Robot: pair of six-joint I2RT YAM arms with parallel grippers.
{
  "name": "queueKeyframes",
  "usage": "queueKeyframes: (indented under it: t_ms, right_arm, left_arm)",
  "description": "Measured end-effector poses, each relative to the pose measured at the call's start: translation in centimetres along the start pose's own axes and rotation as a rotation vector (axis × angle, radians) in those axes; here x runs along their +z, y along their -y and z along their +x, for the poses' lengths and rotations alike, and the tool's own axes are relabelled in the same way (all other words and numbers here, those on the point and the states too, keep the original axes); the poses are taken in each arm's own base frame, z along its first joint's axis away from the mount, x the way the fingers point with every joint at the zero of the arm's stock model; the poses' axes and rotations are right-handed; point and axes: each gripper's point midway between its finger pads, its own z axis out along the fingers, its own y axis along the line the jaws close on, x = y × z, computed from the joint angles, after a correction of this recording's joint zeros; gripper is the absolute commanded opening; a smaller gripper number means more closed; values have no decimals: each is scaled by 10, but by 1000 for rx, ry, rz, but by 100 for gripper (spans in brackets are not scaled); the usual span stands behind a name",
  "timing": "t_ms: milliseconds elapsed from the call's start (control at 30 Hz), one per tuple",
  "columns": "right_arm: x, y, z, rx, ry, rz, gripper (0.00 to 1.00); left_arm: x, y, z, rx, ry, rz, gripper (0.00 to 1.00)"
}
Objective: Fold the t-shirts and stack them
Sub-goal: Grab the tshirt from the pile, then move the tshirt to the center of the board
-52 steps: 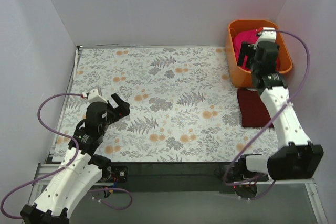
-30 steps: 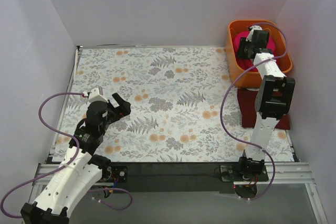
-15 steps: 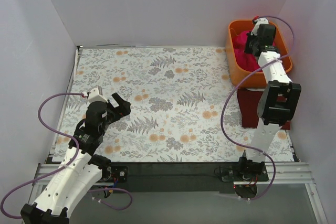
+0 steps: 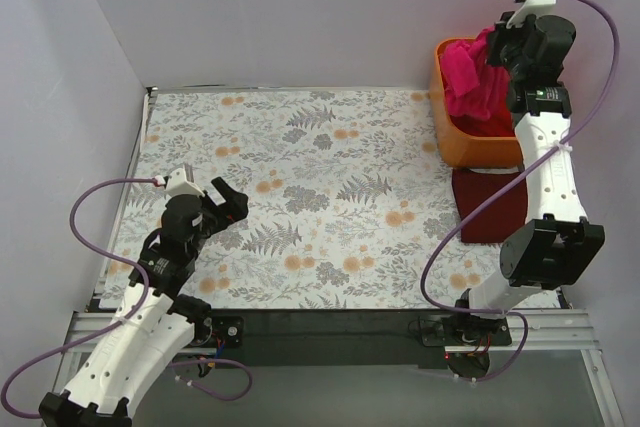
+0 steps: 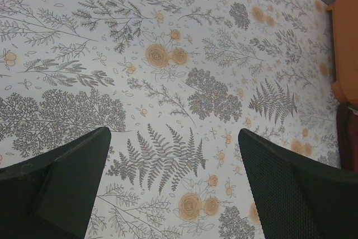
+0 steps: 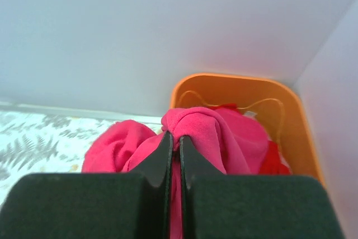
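Right gripper (image 4: 495,37) clamps a bunch of the magenta-pink t-shirt (image 4: 468,79), which hangs above the orange tub (image 4: 470,149), likely so it clears the rim; left gripper (image 4: 222,213) hovers spread wide over the desk (image 4: 330,147).

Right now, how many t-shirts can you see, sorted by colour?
magenta-pink t-shirt: 1
dark maroon t-shirt: 1
scarlet t-shirt: 1
Total: 3

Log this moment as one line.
right gripper: shut on pink shirt over tub | left gripper: open | maroon shirt: flat beside tub
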Motion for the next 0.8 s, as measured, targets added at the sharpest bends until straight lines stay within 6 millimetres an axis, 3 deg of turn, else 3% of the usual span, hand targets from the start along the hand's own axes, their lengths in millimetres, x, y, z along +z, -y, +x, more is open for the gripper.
queueKeyframes:
  t_ms: [100,167,267,433,533,567,600,700,800]
  right_arm:
    - [-1,-26,6,4,-26,-83,1]
    - [-5,-55,8,3,-45,-157,1]
    - [-19,-108,0,-5,-38,-274,1]
    - [-67,-207,-34,3,30,-484,1]
    - [-99,-262,-48,42,69,-603,30]
    - [-108,-277,-48,60,76,-633,51]
    - [-117,-295,-44,79,70,-668,60]
    - [-130,-342,-19,108,12,-755,73]
    - [-124,-372,27,101,-106,-785,74]
  left_arm:
    - [-1,1,-1,-1,3,5,98]
    - [-1,1,-1,-2,5,8,98]
    - [-2,2,-2,-4,10,12,98]
    - [-5,3,-5,-7,22,21,98]
    - [-6,4,-6,-9,28,26,98]
    - [-7,4,-7,-9,30,28,98]
    - [-7,4,-7,-10,32,28,98]
    - [-8,5,-8,-11,36,31,98]
    - [-8,4,-9,-13,41,30,98]
